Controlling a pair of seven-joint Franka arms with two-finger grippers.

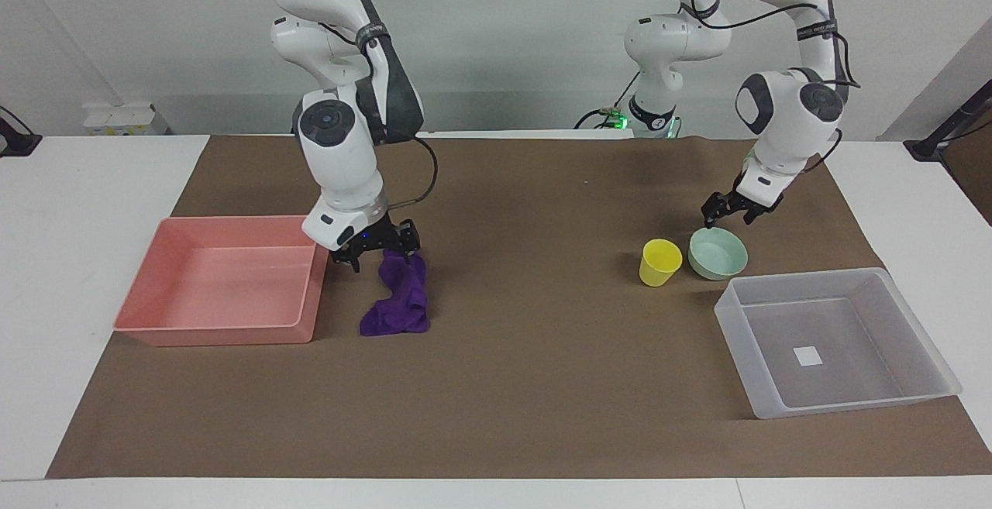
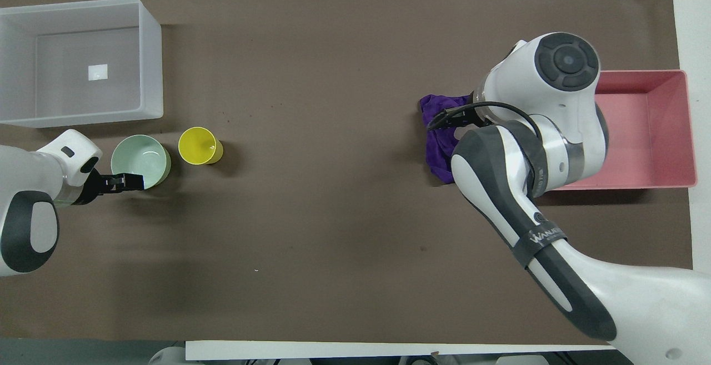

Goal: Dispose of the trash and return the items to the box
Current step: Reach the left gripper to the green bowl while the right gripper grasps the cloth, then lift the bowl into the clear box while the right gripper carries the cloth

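Observation:
The purple rag (image 1: 399,296) lies crumpled on the brown mat beside the pink tray (image 1: 225,284). My right gripper (image 1: 377,253) is open and well above the rag's half farther from the robots, one finger on either side of it. In the overhead view the rag (image 2: 439,148) is partly hidden under the right arm. The mint-green bowl (image 1: 718,255) and the yellow cup (image 1: 659,261) stand side by side, nearer the robots than the clear box (image 1: 837,278). My left gripper (image 1: 727,218) is open at the bowl's rim nearest the robots (image 2: 139,159).
The pink tray (image 2: 644,131) is empty, at the right arm's end of the table. The clear box (image 2: 150,59) holds only its white sticker, at the left arm's end. The yellow cup (image 2: 197,145) stands upright. Brown mat lies between the rag and the cup.

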